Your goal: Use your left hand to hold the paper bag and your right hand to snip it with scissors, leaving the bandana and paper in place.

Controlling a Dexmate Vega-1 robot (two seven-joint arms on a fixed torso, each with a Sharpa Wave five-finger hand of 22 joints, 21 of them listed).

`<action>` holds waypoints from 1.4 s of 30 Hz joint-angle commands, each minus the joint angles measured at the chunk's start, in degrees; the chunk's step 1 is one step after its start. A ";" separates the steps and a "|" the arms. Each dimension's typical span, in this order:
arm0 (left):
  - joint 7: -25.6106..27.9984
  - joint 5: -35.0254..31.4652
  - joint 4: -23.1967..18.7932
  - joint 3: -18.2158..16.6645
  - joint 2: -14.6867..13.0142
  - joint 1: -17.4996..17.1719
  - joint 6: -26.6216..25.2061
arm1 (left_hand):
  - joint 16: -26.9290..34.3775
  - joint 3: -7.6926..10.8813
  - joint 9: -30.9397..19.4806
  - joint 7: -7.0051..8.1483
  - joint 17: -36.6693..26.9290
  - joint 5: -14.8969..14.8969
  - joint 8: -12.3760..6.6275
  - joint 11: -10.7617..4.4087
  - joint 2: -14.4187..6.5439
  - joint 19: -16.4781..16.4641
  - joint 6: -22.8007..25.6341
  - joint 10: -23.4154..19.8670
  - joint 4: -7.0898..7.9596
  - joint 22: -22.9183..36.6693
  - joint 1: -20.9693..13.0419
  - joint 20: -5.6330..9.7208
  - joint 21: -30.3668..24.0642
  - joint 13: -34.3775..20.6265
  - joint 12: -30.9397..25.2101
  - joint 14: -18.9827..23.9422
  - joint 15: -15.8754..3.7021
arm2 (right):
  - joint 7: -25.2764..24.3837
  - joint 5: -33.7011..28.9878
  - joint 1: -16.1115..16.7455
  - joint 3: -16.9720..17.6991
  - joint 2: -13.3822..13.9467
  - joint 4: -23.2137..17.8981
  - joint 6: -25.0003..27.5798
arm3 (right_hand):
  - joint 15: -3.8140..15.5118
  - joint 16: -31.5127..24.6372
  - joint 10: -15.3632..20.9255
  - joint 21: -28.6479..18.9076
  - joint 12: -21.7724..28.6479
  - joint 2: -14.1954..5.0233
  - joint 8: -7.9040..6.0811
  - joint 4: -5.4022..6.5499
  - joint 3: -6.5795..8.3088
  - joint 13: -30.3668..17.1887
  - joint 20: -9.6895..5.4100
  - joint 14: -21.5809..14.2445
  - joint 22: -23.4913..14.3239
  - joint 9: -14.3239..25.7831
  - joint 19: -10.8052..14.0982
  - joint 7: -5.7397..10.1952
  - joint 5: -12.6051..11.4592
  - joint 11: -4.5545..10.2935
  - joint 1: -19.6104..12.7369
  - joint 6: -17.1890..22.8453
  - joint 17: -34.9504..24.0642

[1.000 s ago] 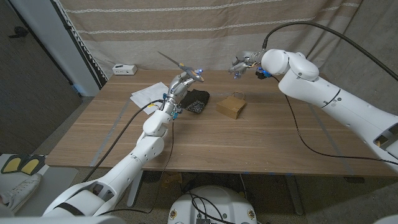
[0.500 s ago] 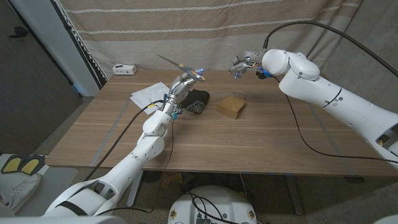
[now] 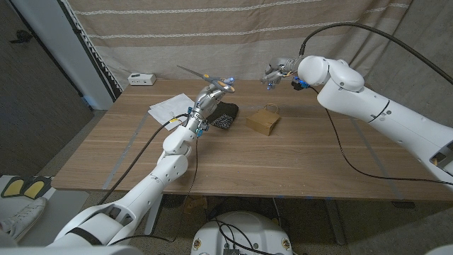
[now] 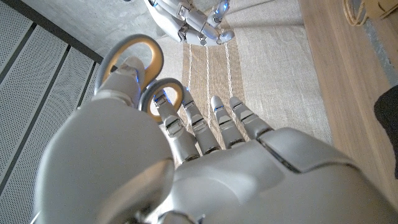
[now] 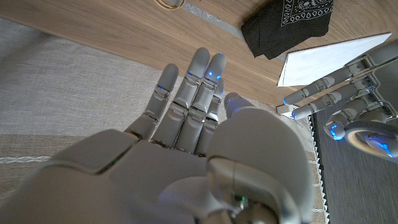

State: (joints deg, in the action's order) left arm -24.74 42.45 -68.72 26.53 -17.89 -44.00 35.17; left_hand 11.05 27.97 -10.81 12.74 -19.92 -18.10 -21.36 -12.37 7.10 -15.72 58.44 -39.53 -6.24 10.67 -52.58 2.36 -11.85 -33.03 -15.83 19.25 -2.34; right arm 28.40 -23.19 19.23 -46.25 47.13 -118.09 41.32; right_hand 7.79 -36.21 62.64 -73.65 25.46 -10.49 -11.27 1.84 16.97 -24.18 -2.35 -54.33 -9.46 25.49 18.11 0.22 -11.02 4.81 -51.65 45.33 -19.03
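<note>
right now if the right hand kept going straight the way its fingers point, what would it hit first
Probably nothing on the table. In the head view the right hand is raised with nothing in it, fingers aimed toward the left hand and its scissors. Those look first in line, though depth is unclear.

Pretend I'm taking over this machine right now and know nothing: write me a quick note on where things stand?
Left hand: raised above the table, holding the orange-handled scissors.
Right hand: raised past the far edge, fingers apart, holding nothing.
Small brown paper bag sits untouched mid-table; black patterned bandana and white paper sheet lie beside it.
Done: scissors picked up, but by the left hand.
Left: hold the bag, snip it.
</note>
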 commanded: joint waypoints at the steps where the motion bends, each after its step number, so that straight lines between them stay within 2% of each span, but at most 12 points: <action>1: -2.27 1.49 -0.24 -0.33 0.30 -0.22 -0.32 | 1.11 0.85 -0.51 -0.03 0.37 0.22 -0.40 -0.18 -1.86 -0.19 3.27 -4.59 0.04 0.00 -0.53 3.95 -0.06 -1.05 -1.35 1.26 -9.83 | -0.54 0.15 0.34 -0.10 0.52 -0.96 0.69 | 4.97 -0.15 0.39 0.14 0.47 -0.31 -0.54 -0.53 0.01 -0.05 -0.55 0.47 -0.32 0.02 0.11 -0.06 -0.13 -0.01 0.11 0.47 -0.32; 10: -1.99 1.68 -0.52 -0.36 0.73 -0.50 -0.62 | 2.23 2.60 -0.75 -0.26 -0.64 0.70 0.24 -0.09 -2.23 -0.14 5.08 -8.13 -1.20 -0.02 -2.71 4.08 -0.02 -4.55 -5.33 6.21 -10.35 | -0.61 0.55 0.28 -0.05 0.80 -0.79 0.49 | 4.95 -0.15 0.40 0.52 0.63 -0.41 -0.55 -0.70 0.03 -0.05 -0.58 0.41 -0.35 -0.16 0.26 -0.01 -0.14 -0.03 0.19 0.58 -0.42; 13: -2.25 1.88 -0.27 -0.38 0.93 -0.43 -0.63 | 0.58 2.99 -1.06 -0.09 -1.31 1.28 1.56 -0.02 -1.10 -0.02 4.35 -1.42 -1.26 0.06 -2.98 3.51 -0.03 -7.07 -4.77 3.81 -9.88 | -0.60 0.64 0.26 -0.04 0.90 -0.74 0.39 | 4.96 -0.12 0.55 0.65 0.67 -0.43 -0.56 -0.75 0.05 0.06 -0.58 0.43 -0.35 -0.22 0.29 0.00 -0.14 -0.22 0.21 0.63 -0.42; 18: -1.57 2.31 -0.10 -0.60 1.66 -0.64 -0.70 | 1.07 3.31 -1.17 -0.21 -1.79 1.38 1.68 -0.12 -1.74 0.09 4.58 -2.70 -1.00 0.06 -3.04 3.50 -0.01 -8.18 -6.13 4.63 -10.20 | -0.63 0.71 0.22 0.01 1.08 -0.69 0.20 | 4.95 -0.05 0.25 0.95 0.72 -0.43 -0.52 -0.85 0.05 -0.02 -0.51 0.46 -0.37 -0.36 0.36 -0.02 -0.13 -0.16 0.31 0.59 -0.46; 22: -1.05 2.07 0.23 -0.67 2.10 -0.56 -0.44 | 2.85 2.64 -1.29 -0.42 -5.86 2.43 2.15 -0.02 -1.35 0.14 5.76 -2.29 -1.49 0.21 -4.30 3.45 -0.20 -17.80 -13.63 9.08 -10.25 | -0.54 0.74 0.17 0.05 1.17 -0.64 0.19 | 4.95 -0.07 0.27 1.15 0.76 -0.43 -0.51 -0.95 0.07 0.07 -0.50 0.41 -0.38 -0.46 0.39 0.01 -0.12 -0.13 0.35 0.60 -0.52; 25: -0.99 1.84 0.44 -0.62 2.16 -0.41 -0.38 | 3.34 2.62 -1.29 -0.46 -7.17 2.51 2.38 -0.02 -1.40 0.11 5.70 -1.32 -1.47 0.25 -4.51 3.10 -0.20 -19.68 -14.71 9.84 -10.15 | -0.56 0.81 0.20 0.13 1.27 -0.63 0.13 | 5.00 -0.05 0.31 1.25 0.80 -0.44 -0.49 -1.02 0.10 0.09 -0.49 0.42 -0.39 -0.50 0.41 -0.02 -0.13 0.00 0.33 0.55 -0.53; 26: -1.11 1.87 0.56 -0.58 2.20 -0.34 -0.42 | 2.79 2.48 -1.30 -0.40 -7.50 2.55 2.58 -0.08 -0.87 0.07 5.48 -1.09 -1.52 0.29 -4.44 2.84 -0.23 -20.53 -15.24 8.77 -9.82 | -0.52 0.82 0.19 0.14 1.29 -0.62 0.17 | 5.00 -0.05 0.30 1.27 0.82 -0.47 -0.46 -1.02 0.11 0.07 -0.51 0.40 -0.39 -0.51 0.41 0.01 -0.13 0.00 0.33 0.46 -0.53; 27: -1.77 2.08 0.89 -0.50 2.18 -0.08 -0.57 | 1.11 2.51 -1.41 -0.20 -8.21 2.44 3.14 0.02 -0.59 0.18 5.05 4.46 -1.01 0.39 -3.85 2.38 -0.33 -20.53 -13.22 5.52 -9.81 | -0.43 0.74 0.12 0.06 1.30 -0.62 0.25 | 4.99 -0.03 0.33 1.31 0.84 -0.44 -0.47 -1.05 0.11 0.09 -0.49 0.44 -0.39 -0.53 0.41 0.03 -0.13 -0.04 0.33 0.50 -0.53; 28: -2.59 2.55 1.30 -0.47 2.29 0.16 -0.74 | -0.31 2.07 -1.63 0.01 -8.38 2.30 3.88 -0.04 0.06 0.44 4.07 10.32 -0.48 0.35 -2.64 2.07 -0.36 -16.43 -8.34 0.25 -9.27 | -0.37 0.76 0.10 0.06 1.31 -0.62 0.27 | 4.94 -0.02 0.22 1.35 0.85 -0.46 -0.47 -1.03 0.10 0.02 -0.48 0.45 -0.40 -0.55 0.40 0.05 -0.13 -0.07 0.37 0.50 -0.54; 29: -2.95 2.87 1.61 -0.50 2.52 0.28 -0.76 | -0.29 1.63 -1.69 0.06 -7.91 2.19 4.46 -0.08 0.35 0.58 3.00 12.48 -0.32 0.34 -2.11 1.75 -0.39 -13.75 -5.28 -2.45 -9.49 | -0.36 0.81 0.11 0.10 1.34 -0.58 0.23 | 4.96 -0.03 0.26 1.39 0.85 -0.45 -0.49 -1.07 0.11 0.07 -0.47 0.44 -0.40 -0.57 0.41 -0.01 -0.13 -0.08 0.36 0.54 -0.55; 35: -4.34 3.01 2.78 -0.39 2.96 0.91 -0.57 | -0.40 -0.84 -1.69 0.08 -3.01 1.74 5.86 0.06 1.41 0.67 0.97 16.35 -0.13 0.28 -0.45 1.80 -0.47 -5.79 3.12 -6.91 -9.29 | -0.46 0.82 0.19 0.16 1.41 -0.62 0.42 | 4.96 0.00 0.28 1.64 0.96 -0.53 -0.51 -1.18 0.18 0.09 -0.48 0.43 -0.42 -0.69 0.49 -0.02 -0.14 0.11 0.37 0.60 -0.61; 42: -5.89 3.21 3.91 -0.37 3.30 1.53 -0.32 | -0.90 -1.96 -1.69 0.08 -0.97 1.50 6.22 0.09 1.70 0.99 0.74 18.04 -0.29 0.26 -0.17 1.77 -0.36 -3.16 4.82 -9.65 -8.44 | -0.64 0.91 0.43 0.29 1.52 -0.91 0.75 | 4.93 0.03 0.26 1.84 1.01 -0.52 -0.46 -1.26 0.21 0.15 -0.46 0.43 -0.43 -0.79 0.54 0.00 -0.14 0.07 0.41 0.49 -0.65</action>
State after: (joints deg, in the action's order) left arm -28.41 45.26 -66.49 26.04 -15.18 -43.40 34.61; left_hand 10.36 26.35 -12.40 12.79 -21.28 -16.33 -15.24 -12.35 8.78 -14.91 59.63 -22.06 -6.46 10.81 -53.00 2.37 -12.13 -36.69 -11.27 10.34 -2.25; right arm 27.86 -22.45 19.44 -46.16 48.47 -118.76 41.66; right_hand 7.79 -36.21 62.63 -72.03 25.90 -10.79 -11.27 0.72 17.10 -23.91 -2.36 -54.33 -9.75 24.69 18.12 0.01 -11.03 4.81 -51.35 45.54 -19.56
